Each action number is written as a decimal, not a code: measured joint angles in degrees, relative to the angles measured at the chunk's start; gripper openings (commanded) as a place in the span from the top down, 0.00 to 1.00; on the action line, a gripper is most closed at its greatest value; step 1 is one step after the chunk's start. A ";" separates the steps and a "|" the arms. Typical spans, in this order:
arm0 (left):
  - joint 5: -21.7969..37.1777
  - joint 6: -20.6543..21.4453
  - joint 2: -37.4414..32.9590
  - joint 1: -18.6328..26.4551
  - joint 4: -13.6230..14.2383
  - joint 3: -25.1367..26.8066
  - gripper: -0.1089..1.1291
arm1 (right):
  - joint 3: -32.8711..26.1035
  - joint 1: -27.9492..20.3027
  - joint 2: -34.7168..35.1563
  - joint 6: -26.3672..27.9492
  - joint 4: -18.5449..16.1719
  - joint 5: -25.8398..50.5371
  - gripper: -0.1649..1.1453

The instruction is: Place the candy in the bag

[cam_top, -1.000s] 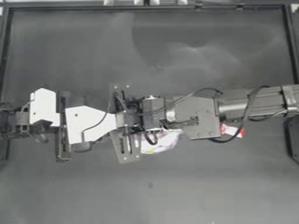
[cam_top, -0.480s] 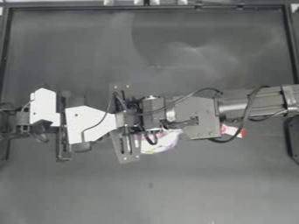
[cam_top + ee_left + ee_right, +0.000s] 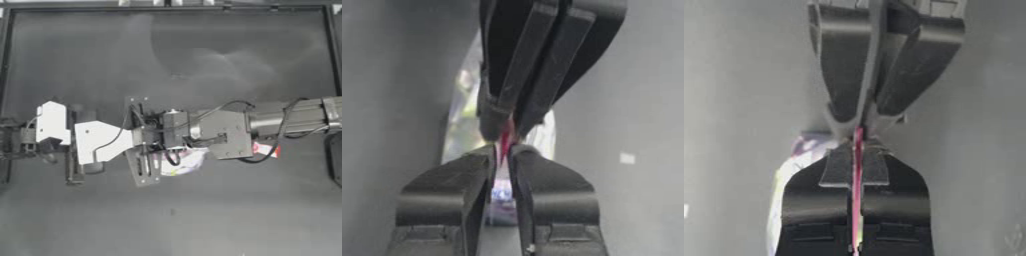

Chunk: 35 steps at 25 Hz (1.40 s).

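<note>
The bag (image 3: 182, 163), clear with yellow, green and pink contents, lies at the table's middle, partly under both arms. My left gripper (image 3: 152, 139) and right gripper (image 3: 164, 136) meet tip to tip above it. In the left wrist view my left gripper (image 3: 502, 150) is slightly open around the bag's pink-red seal strip (image 3: 505, 139), and the right gripper (image 3: 505, 131) pinches the same strip from the opposite side. The right wrist view shows the strip (image 3: 858, 195) running between my right gripper's (image 3: 858, 150) jaws. The candy (image 3: 266, 149), red-orange with a white middle, lies on the table beside the right arm, away from the bag.
The dark table's raised rim (image 3: 171, 8) runs along the far edge and both sides. A dark object (image 3: 336, 157) sits at the right edge below the right arm. The right arm's cable (image 3: 280, 145) loops close over the candy.
</note>
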 measured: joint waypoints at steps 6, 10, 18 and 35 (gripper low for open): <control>0.26 0.00 0.00 0.00 0.00 -0.09 0.49 | 0.00 0.09 -0.09 0.00 -0.09 0.00 0.84; 0.26 0.09 0.00 -0.26 0.09 -0.09 0.59 | 0.09 0.09 -0.09 0.00 -0.09 0.00 0.84; 0.44 0.26 0.00 -0.97 0.44 -0.09 0.79 | 0.35 0.26 -0.09 0.00 0.00 -0.09 0.84; 1.05 0.35 -1.23 -1.67 2.55 0.44 0.84 | 2.55 0.26 -1.49 0.35 -0.09 -0.18 0.84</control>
